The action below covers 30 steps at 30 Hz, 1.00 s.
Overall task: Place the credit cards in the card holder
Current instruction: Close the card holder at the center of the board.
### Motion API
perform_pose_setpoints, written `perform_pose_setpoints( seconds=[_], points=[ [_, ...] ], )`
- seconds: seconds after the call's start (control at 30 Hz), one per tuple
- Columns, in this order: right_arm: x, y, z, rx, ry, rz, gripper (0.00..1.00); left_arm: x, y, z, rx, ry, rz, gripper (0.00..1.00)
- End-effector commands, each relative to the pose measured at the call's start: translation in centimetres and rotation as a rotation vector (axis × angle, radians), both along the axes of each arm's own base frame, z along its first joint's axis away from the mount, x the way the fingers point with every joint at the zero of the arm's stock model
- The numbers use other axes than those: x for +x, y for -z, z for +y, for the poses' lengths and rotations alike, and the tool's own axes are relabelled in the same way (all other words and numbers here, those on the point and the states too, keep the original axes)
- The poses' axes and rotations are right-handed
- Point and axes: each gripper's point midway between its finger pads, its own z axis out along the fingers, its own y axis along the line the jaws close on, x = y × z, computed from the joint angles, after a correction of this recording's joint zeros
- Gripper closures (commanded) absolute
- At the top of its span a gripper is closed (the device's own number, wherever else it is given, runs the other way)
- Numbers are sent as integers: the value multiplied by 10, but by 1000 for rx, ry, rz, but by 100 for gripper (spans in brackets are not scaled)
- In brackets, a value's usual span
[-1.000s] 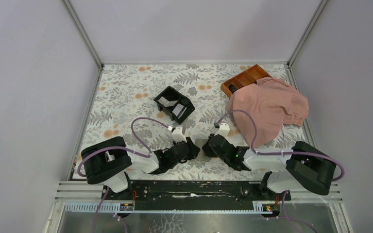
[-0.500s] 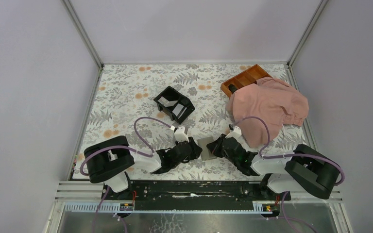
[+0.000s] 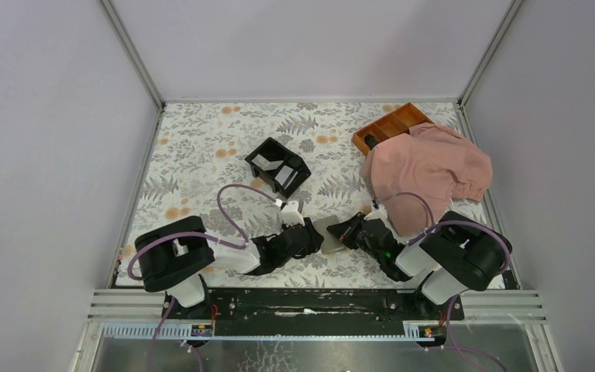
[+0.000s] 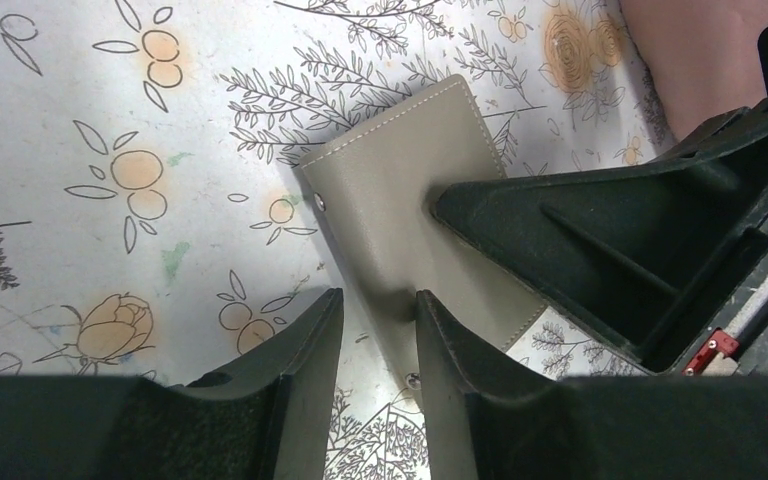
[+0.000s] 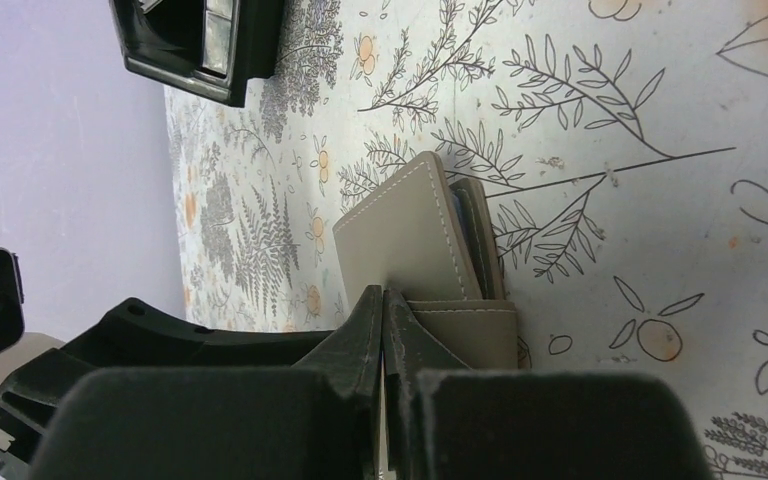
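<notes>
Black box (image 3: 279,165) at 11 o'clock from card holder (image 3: 328,232), pink cloth (image 3: 428,167) at 2 o'clock, on floral tabletop (image 3: 201,147). Holder: grey-taupe, stitched, between arms; right fingers (image 5: 355,345) pinch its cover, left fingers (image 4: 290,370) narrowly parted, empty.

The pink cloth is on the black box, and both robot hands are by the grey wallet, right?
No. The pink cloth partly covers the orange-brown tray, not the black box, as the top view shows. The left gripper and right gripper are by the grey wallet.
</notes>
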Motion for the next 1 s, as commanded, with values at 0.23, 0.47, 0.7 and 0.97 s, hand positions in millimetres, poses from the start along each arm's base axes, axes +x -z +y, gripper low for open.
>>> perform_pose_setpoints(
  seconds=[0.23,0.47,0.7,0.97],
  points=[
    [-63,106,-81,-378,23,322,100,17,-92,0,4,23,-196,62],
    [-63,105,-81,-371,26,320,100,28,-116,-31,-37,116,-247,66],
    [-62,105,-81,-368,31,314,100,14,-14,-66,63,240,-21,84],
    [-60,103,-80,-371,21,306,100,2,6,-63,22,249,32,85]
  ],
)
